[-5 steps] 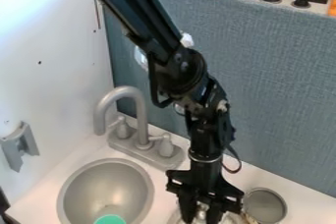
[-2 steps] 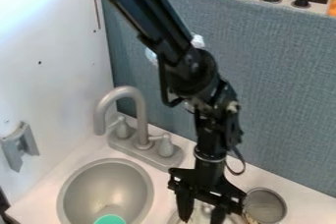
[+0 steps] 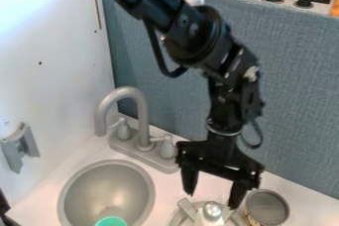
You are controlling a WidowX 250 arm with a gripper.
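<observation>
While the end effector [image 3: 212, 199] hung wide open and empty over the table [image 3: 39, 209], the silver knob [image 3: 212, 211] of what looked like a metal lid [image 3: 177, 219] sat just below, roughly centred between its spread fingers.

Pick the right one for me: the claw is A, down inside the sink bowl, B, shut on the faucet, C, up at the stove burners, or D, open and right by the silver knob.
D: the claw has its fingers spread apart, and the silver knob shows just below the gap between their tips.
</observation>
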